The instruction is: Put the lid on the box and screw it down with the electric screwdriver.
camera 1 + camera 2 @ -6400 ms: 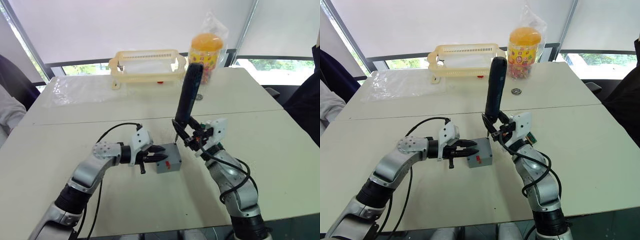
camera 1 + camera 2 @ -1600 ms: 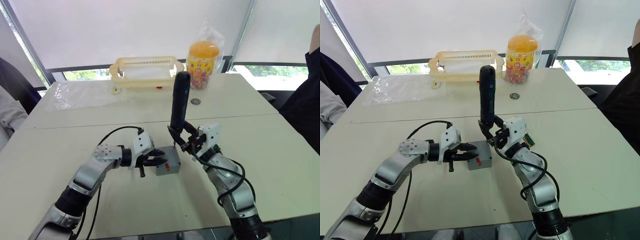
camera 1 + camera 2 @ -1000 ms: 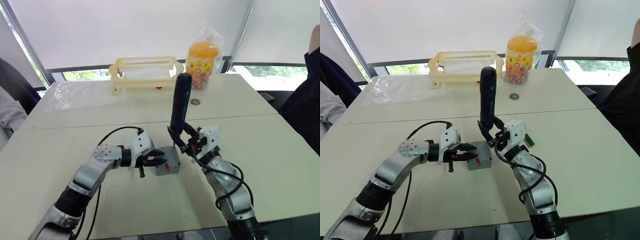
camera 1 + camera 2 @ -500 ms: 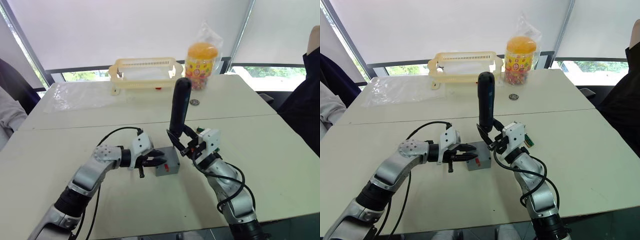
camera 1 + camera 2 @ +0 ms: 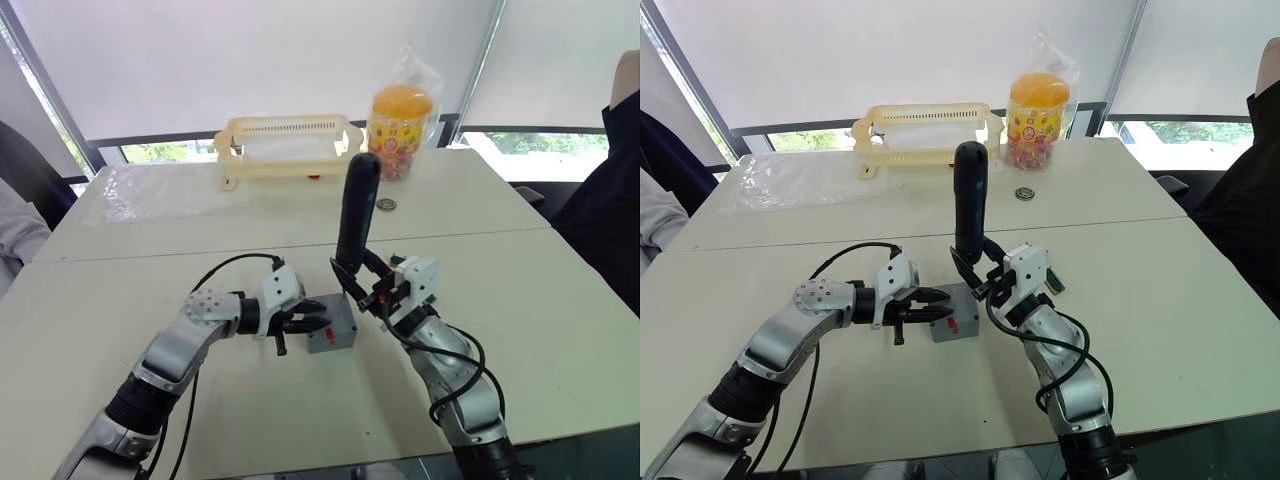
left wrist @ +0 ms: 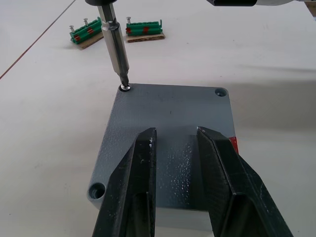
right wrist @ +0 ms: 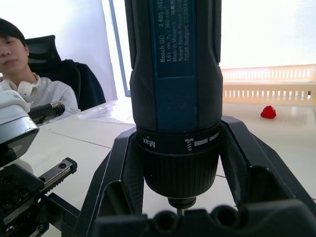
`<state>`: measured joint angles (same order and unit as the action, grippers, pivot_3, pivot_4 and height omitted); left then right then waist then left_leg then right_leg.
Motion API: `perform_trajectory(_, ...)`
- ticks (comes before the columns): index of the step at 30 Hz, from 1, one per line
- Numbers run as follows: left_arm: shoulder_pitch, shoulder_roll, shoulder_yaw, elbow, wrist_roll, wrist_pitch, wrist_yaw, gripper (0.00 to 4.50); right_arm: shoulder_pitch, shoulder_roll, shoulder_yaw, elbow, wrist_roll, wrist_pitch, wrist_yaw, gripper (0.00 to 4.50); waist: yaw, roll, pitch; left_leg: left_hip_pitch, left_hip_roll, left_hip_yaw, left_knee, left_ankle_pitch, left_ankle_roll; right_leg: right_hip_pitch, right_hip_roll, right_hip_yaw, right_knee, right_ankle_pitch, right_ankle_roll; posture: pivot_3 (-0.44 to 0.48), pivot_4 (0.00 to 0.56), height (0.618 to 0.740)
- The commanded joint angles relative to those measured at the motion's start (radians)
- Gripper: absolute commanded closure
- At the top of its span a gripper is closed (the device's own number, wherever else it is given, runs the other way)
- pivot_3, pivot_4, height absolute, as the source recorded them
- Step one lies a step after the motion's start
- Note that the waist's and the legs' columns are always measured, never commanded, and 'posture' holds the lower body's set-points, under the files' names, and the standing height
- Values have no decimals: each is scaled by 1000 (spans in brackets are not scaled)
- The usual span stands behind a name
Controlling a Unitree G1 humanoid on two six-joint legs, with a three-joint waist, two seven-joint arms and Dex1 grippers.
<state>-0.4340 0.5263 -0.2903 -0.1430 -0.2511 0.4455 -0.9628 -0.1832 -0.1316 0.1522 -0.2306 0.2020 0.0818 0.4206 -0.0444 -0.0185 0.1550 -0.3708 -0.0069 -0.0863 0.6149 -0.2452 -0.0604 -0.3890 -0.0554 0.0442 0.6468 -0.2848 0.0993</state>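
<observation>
The left tool (image 6: 174, 163) rests open-fingered on the lid (image 6: 168, 126), steadying the box (image 5: 333, 327), while the right tool (image 5: 987, 279) clamps the electric screwdriver (image 5: 969, 200) upright, bit seated in a corner screw (image 6: 126, 88).

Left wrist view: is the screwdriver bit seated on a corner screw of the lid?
Yes, the electric screwdriver has its bit tip on the screw at one corner of the lid.
</observation>
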Motion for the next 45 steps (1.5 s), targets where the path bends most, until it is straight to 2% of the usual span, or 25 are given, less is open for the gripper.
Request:
perform_trajectory(1, 26, 12, -27, 31, 33, 21, 3, 3255, 16, 15, 50, 51, 2, 46, 21, 2749, 0, 0, 0, 0, 0, 0, 0, 0, 0, 0, 0, 0, 0, 0, 0, 0, 150, 740)
perform_trajectory(18, 30, 14, -26, 34, 33, 24, 5, 3255, 24, 21, 57, 22, 21, 50, 37, 2749, -1, 0, 0, 0, 4, 0, -2, 0, 0, -2, 5, 0, 0, 0, -3, 0, 150, 740)
perform_trajectory(29, 30, 15, -27, 34, 33, 26, 4, 3255, 3, 19, 59, 224, -79, -81, 23, 2749, 0, 0, 0, 1, 4, 0, -2, 0, 0, -1, 6, 0, 0, -2, -3, 0, 150, 740)
perform_trajectory(45, 42, 26, -22, 15, 30, 34, 8, 3255, 72, -34, 66, 241, -106, -83, 36, 2749, 3, -3, -11, 3, 5, 0, -3, 0, 0, 1, 5, 0, -2, -4, -6, 0, 150, 740)
